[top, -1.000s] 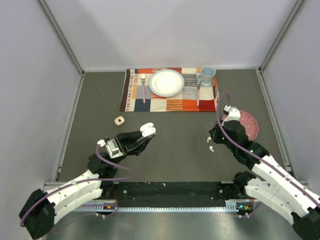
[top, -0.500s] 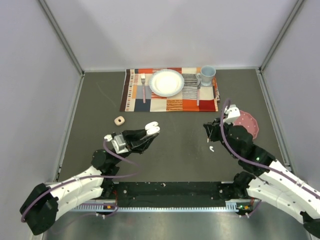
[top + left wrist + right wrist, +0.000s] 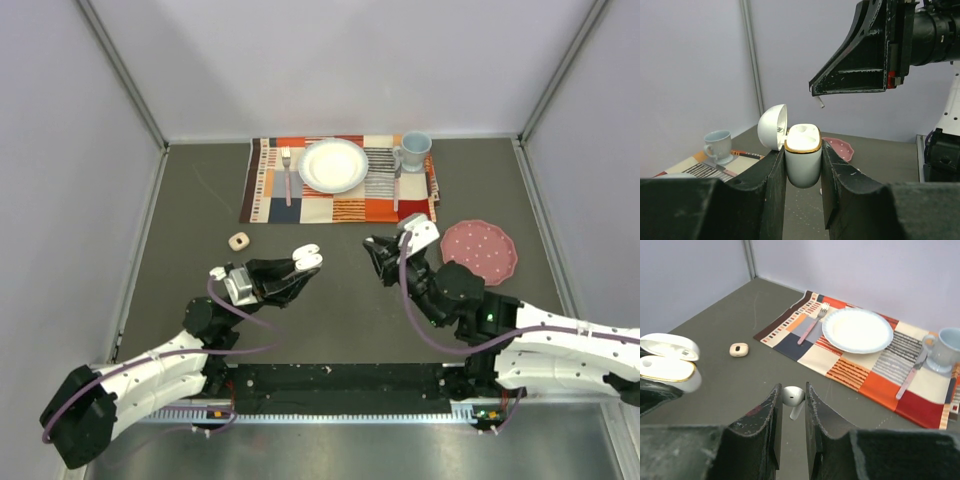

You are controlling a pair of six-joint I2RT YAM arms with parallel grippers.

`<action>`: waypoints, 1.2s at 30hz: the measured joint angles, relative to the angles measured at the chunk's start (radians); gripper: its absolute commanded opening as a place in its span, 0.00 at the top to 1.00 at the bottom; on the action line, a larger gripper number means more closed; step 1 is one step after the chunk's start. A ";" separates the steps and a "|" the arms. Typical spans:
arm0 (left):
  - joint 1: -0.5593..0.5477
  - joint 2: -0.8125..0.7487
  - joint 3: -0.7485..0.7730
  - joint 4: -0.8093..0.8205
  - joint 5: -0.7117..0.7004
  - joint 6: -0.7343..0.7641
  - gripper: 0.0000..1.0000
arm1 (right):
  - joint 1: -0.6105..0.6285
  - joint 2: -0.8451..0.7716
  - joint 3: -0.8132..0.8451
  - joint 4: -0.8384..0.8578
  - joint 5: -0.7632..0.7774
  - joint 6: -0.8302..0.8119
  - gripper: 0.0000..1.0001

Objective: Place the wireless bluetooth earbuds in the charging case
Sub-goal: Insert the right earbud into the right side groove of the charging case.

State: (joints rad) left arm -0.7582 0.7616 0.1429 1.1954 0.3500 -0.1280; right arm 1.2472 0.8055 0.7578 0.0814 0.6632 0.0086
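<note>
The left arm (image 3: 150,378) and right arm (image 3: 565,345) are alike: white shells between bulky black joints, a purple cable (image 3: 213,298) looping along each to the wrist, matte black wedge-shaped fingers (image 3: 765,190) scuffed with pale scratches, and a small green light (image 3: 490,318) glowing on one of the right arm's black joints.

Robot lab test cell: plain pale lilac wall panels (image 3: 340,60) w/ grey metal corner struts (image 3: 120,72) box in a dark grey tabletop (image 3: 200,200); two black-and-white robot arms (image 3: 150,378) bolted at its near edge; tableware on a patchwork orange-and-black cloth placemat (image 3: 340,210), i.e. round white plate (image 3: 333,165) & pale blue ceramic mug (image 3: 415,150).
</note>
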 measured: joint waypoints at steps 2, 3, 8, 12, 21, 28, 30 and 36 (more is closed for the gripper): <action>0.000 0.000 0.000 -0.002 0.006 -0.001 1.00 | 0.034 0.036 0.016 0.032 0.019 -0.042 1.00; 0.000 0.000 0.000 -0.002 0.009 -0.001 1.00 | 0.050 0.056 0.027 0.048 0.028 -0.062 1.00; 0.000 0.004 0.000 -0.003 0.020 -0.001 1.00 | 0.108 0.108 0.040 0.154 0.055 -0.150 1.00; 0.000 0.019 0.000 -0.008 0.019 0.000 1.00 | 0.150 0.129 0.041 0.246 0.073 -0.201 1.00; 0.000 0.094 0.023 -0.030 0.035 0.007 1.00 | 0.184 0.198 0.042 0.378 0.095 -0.229 1.00; 0.000 0.125 0.027 -0.014 0.033 0.007 1.00 | 0.184 0.233 0.040 0.430 0.097 -0.194 1.00; 0.000 0.125 0.027 -0.003 0.029 0.007 1.00 | 0.184 0.234 0.035 0.452 0.097 -0.180 1.00; 0.000 0.115 0.027 0.034 0.023 0.006 1.00 | 0.184 0.252 0.020 0.481 0.096 -0.136 1.00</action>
State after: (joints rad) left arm -0.7582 0.8764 0.1696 1.2297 0.3725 -0.1215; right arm 1.4315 1.0573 0.7776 0.5625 0.7593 -0.1276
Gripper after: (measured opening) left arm 0.338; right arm 0.196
